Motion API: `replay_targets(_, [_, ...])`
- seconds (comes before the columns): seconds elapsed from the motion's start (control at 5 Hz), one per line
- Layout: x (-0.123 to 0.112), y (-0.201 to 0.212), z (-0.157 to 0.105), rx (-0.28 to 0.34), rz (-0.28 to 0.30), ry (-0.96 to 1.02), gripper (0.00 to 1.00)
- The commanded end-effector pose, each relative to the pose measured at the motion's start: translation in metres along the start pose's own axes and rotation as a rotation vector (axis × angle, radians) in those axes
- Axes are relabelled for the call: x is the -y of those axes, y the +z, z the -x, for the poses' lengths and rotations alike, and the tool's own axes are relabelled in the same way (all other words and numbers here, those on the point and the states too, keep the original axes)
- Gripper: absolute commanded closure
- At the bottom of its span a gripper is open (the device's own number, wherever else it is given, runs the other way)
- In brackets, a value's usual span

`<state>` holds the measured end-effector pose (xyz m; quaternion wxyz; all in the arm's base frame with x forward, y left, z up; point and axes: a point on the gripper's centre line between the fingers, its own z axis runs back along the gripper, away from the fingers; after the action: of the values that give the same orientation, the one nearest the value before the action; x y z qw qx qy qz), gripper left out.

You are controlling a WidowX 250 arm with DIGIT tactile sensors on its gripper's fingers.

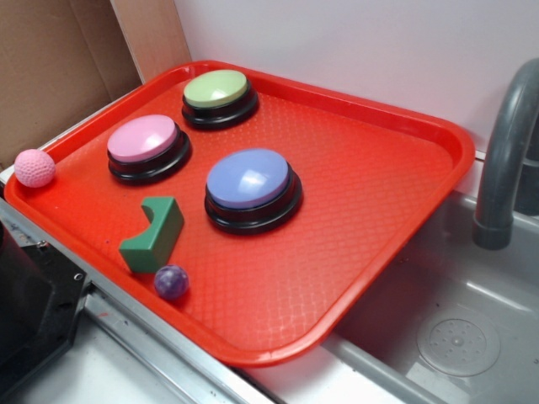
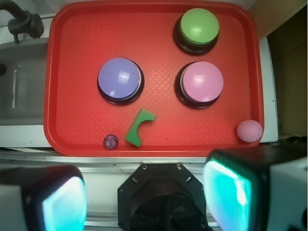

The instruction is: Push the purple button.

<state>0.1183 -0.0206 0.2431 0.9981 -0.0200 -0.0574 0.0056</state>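
Pincer hung high with its pads wide apart, lower frame of the wrist view; purple button sat left of centre on the red tray; you needed a closed, centred, vertical press, avoiding the pink button.

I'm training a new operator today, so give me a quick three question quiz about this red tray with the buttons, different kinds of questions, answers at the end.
1. True or false: the purple button is pressed under the tool.
2. Which lies nearest the purple ball? A) green block B) pink ball C) green button
3. Fill in: the tray sits partly over a ____.

Key
1. False: in the wrist view the tool is high above the tray's near edge, touching nothing.
2. A
3. sink
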Motion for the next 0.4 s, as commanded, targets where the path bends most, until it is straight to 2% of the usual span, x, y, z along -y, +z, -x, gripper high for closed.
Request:
replay_targets(0.0, [0.0, 0.0, 0.0, 0.0, 0.0, 0.0, 0.0])
replay_targets(0.2, [0.002, -0.055, -0.044, -0.117, -0.057, -0.124, 0.0])
